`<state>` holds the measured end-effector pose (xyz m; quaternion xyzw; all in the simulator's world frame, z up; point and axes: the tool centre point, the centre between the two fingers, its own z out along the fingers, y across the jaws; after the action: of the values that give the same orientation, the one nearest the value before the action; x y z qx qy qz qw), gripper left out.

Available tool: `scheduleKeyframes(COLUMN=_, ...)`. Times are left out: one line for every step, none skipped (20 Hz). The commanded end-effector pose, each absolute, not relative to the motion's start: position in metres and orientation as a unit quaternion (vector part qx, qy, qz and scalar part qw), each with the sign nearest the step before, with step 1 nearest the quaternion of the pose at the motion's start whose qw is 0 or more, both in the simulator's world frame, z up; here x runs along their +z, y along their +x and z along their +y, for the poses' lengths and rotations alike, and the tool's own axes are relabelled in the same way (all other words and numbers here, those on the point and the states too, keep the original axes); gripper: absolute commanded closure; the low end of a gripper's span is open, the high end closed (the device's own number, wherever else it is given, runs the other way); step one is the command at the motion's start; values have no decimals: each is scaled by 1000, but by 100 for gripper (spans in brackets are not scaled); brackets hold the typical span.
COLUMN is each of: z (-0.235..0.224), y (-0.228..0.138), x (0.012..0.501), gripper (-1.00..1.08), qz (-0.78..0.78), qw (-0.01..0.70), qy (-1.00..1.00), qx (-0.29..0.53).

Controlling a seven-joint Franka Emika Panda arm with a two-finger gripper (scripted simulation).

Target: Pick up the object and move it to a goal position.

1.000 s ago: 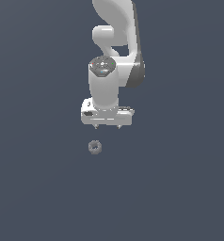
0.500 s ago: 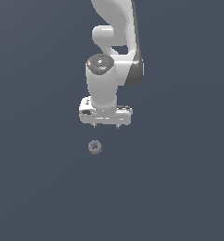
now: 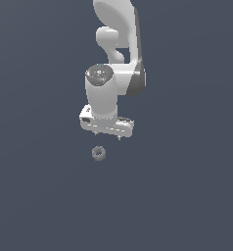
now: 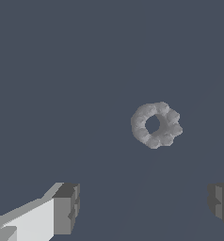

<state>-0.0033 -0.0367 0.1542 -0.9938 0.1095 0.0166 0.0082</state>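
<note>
The object, a tiny grey knobbly ring with a dark centre hole, lies flat on the dark grey floor. In the wrist view the ring lies beyond the fingertips, not between them. My gripper hangs above the floor, pointing down, just behind the ring in the exterior view. Its jaws stand wide apart and hold nothing. One finger and the other finger show at the frame's edge.
The white arm rises behind the gripper to the top of the exterior view. The plain dark grey floor fills the rest of the view.
The gripper has moved slightly toward the ring and lower. The ring has not moved. The jaws stay open.
</note>
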Motion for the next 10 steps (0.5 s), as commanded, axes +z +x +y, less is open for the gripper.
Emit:
scheduleKeyframes(z=-42, y=0, x=147, gripper=-92, qz=141, qw=8, qy=-990, qx=15)
scheduleKeyframes(z=-44, y=2, x=144, gripper=-92, qz=155, qw=8, qy=-988, qx=15)
scheduleKeyframes(z=-47, y=3, x=141, gripper=-92, qz=170, qw=7, qy=-985, qx=14)
scheduleKeyframes(z=-50, y=5, x=137, gripper=-92, qz=186, qw=7, qy=-982, qx=13)
scheduleKeyframes(z=-52, y=7, x=133, gripper=-92, qz=202, qw=7, qy=-979, qx=12)
scheduleKeyframes(z=-55, y=8, x=130, gripper=-92, qz=218, qw=6, qy=-976, qx=11)
scheduleKeyframes(z=-58, y=10, x=126, gripper=-92, qz=234, qw=6, qy=-972, qx=10)
scheduleKeyframes(z=-61, y=11, x=122, gripper=-92, qz=249, qw=6, qy=-968, qx=10)
scheduleKeyframes(z=-64, y=13, x=119, gripper=-92, qz=263, qw=5, qy=-965, qx=9)
scheduleKeyframes(z=-66, y=14, x=116, gripper=-92, qz=277, qw=5, qy=-961, qx=8)
